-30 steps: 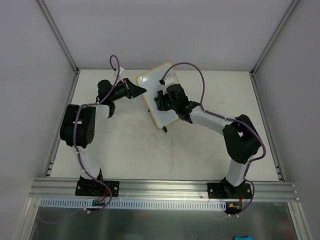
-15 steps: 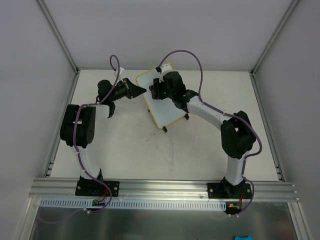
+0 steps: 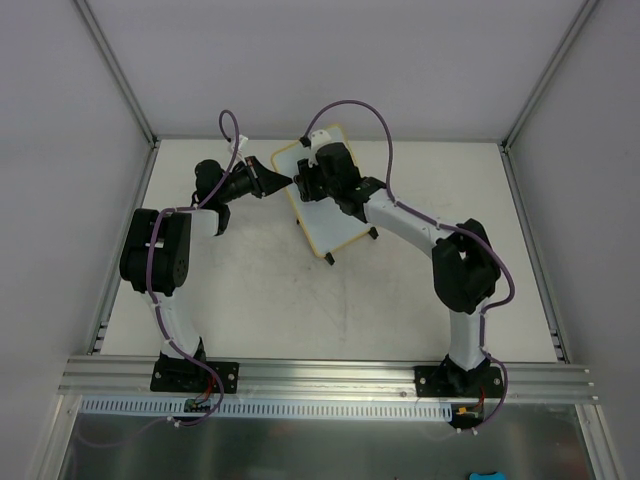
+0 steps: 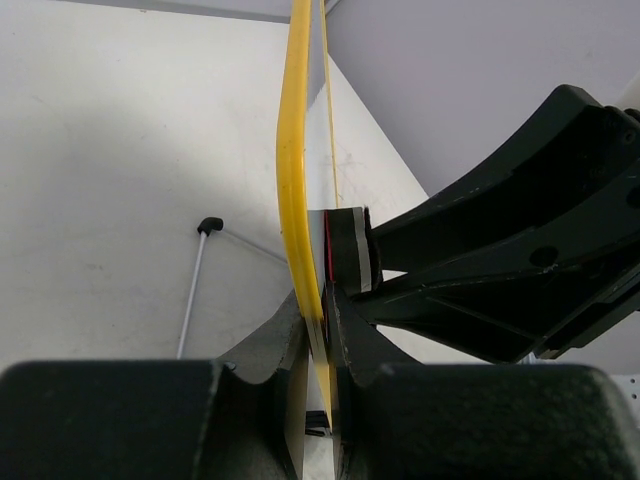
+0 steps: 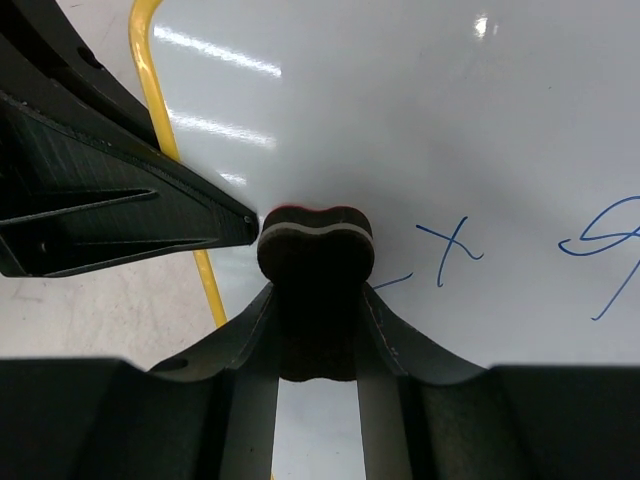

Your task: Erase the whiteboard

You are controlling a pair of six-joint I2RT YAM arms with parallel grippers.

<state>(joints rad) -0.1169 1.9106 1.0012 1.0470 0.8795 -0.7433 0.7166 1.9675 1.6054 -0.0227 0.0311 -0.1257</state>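
Observation:
The whiteboard (image 3: 336, 224), white with a thin yellow frame, stands tilted on black feet at the back of the table. My left gripper (image 3: 283, 182) is shut on its left edge, and in the left wrist view the yellow frame (image 4: 290, 180) runs between the closed jaws (image 4: 322, 330). My right gripper (image 3: 309, 182) is shut on a small black eraser (image 5: 316, 250), which presses on the board face (image 5: 400, 110) close to the left fingers (image 5: 110, 200). Blue handwriting (image 5: 450, 250) lies just right of the eraser, with more blue strokes (image 5: 600, 250) further right.
The board's black feet (image 3: 328, 260) rest on the white tabletop (image 3: 260, 290). Grey walls and aluminium posts (image 3: 120, 80) close in the back and sides. A metal rail (image 3: 320, 375) runs along the near edge with both arm bases on it.
My right gripper has slid the eraser from the board's middle up towards its far left corner, next to the left gripper. The left arm and the board have stayed put.

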